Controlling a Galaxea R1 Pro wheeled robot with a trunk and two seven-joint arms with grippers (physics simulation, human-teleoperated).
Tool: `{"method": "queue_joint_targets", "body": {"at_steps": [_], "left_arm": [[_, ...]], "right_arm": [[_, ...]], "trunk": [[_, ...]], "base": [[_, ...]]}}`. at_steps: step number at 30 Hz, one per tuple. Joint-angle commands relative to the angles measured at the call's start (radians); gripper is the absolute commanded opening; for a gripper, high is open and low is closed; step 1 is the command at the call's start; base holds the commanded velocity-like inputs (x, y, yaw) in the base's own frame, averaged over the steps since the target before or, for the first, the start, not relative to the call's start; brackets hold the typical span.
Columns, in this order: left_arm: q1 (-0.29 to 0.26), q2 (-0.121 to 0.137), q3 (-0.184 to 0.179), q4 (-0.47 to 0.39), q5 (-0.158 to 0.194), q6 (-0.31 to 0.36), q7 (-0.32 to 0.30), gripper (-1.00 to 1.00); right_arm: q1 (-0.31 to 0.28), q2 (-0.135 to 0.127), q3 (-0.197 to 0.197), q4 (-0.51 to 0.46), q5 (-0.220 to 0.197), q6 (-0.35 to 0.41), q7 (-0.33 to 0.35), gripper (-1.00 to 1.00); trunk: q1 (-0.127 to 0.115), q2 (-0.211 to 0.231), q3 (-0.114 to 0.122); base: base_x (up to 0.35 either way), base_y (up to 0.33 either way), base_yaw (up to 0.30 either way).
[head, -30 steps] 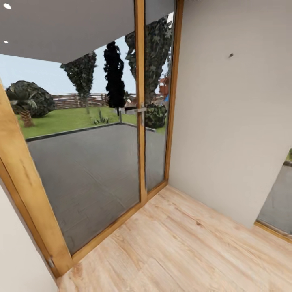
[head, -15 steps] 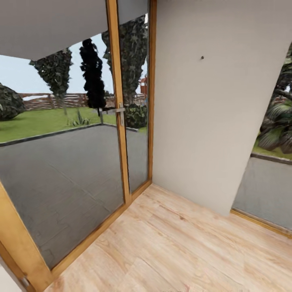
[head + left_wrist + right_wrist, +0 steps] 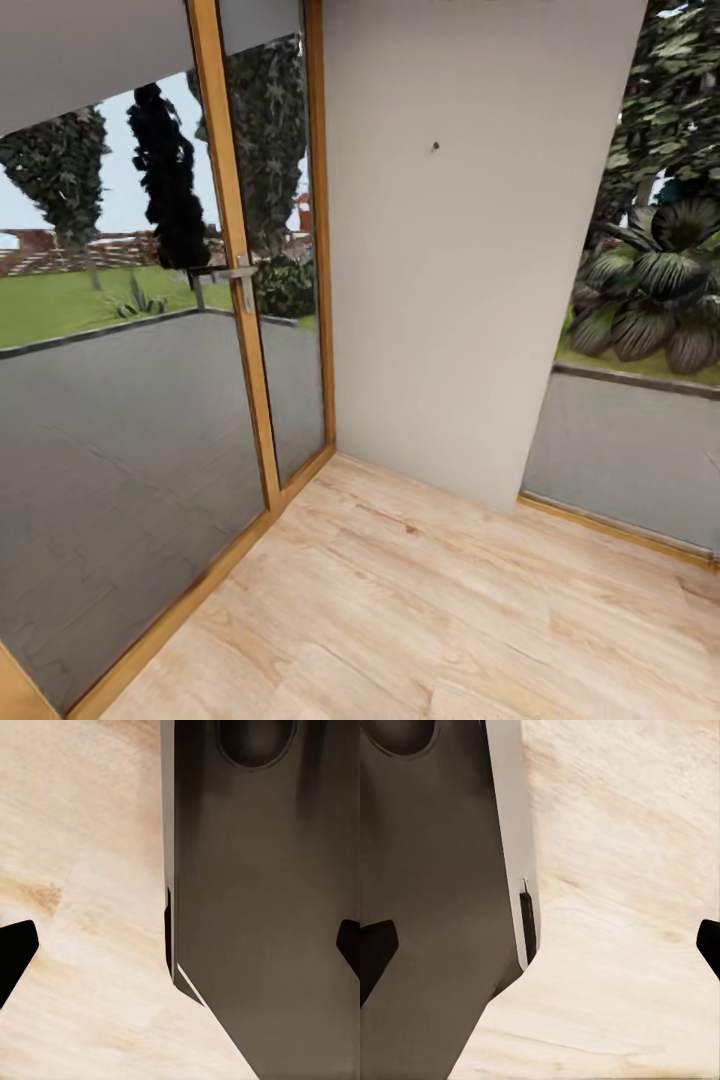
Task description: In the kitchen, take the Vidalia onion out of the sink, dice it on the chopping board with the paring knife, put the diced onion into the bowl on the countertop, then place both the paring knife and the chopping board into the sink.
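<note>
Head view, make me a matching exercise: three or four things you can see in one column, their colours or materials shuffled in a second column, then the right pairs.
Things:
1. floor
2. wall
3. door handle
4. door frame

Descriptions:
A. silvery metal
B. plain off-white
C. light wood planks
D. orange-brown wood

Pairs: 1-C, 2-B, 3-A, 4-D
</note>
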Motion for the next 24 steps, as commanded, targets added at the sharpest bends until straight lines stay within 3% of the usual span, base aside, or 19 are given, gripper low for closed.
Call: {"method": "queue_joint_targets", "body": {"at_steps": [1, 24], "left_arm": [[0.001, 0.0, 0.0, -0.002, 0.0, -0.001, 0.0, 1.0], [0.001, 0.0, 0.0, -0.002, 0.0, -0.001, 0.0, 1.0]], "right_arm": [[0.0, 0.0, -0.008, -0.001, 0.0, -0.001, 0.005, 1.0], [0.0, 0.001, -0.008, -0.001, 0.0, -0.001, 0.005, 1.0]], "trunk": [[0.0, 0.0, -0.001], [0.0, 0.0, -0.001]], "base": [[0.0, 0.0, -0.3], [0.0, 0.0, -0.3]]}}
